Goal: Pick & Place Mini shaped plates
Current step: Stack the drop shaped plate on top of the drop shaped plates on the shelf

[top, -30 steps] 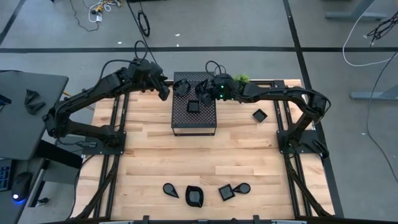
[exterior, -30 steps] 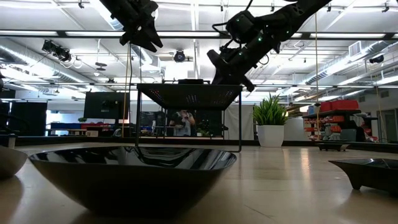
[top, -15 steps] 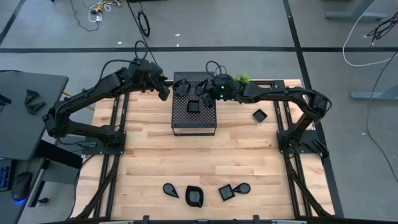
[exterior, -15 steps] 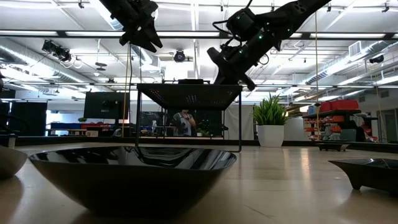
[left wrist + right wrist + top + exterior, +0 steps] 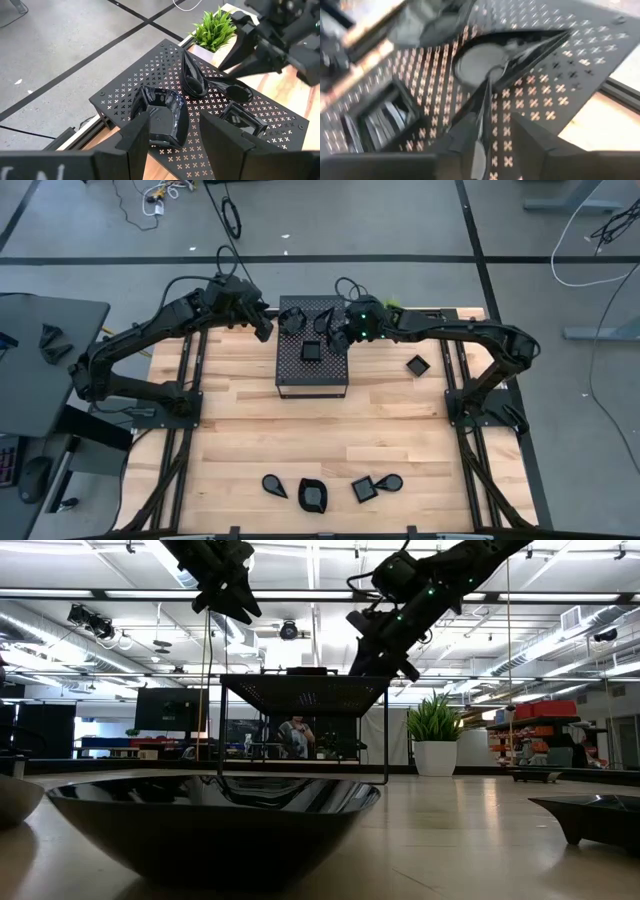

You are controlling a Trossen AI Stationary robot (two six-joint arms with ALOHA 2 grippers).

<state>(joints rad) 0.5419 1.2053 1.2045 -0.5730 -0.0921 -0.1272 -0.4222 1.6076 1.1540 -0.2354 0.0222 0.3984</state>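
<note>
Several glossy black mini plates lie on the perforated black box (image 5: 312, 378): a rounded one (image 5: 160, 114), a teardrop (image 5: 192, 80), an oval one (image 5: 235, 92) and a square one (image 5: 238, 119). Another square plate (image 5: 416, 364) lies flat on the table to the right. More plates (image 5: 312, 495) sit along the near edge. My left gripper (image 5: 263, 328) hangs open, well above the box's far left corner (image 5: 243, 608). My right gripper (image 5: 340, 337) is open above the box's far right part, over the teardrop plates (image 5: 490, 60).
A small green potted plant (image 5: 390, 305) stands just to the right of the box's far right corner, close to my right arm. In the low view, near-edge plates (image 5: 215, 810) fill the foreground. Bare wood (image 5: 320, 435) lies between the box and the near-edge plates.
My right gripper has moved a short way toward the table's right edge, still over the right part of the box top, at about the same height. The plates on the box lie as before.
</note>
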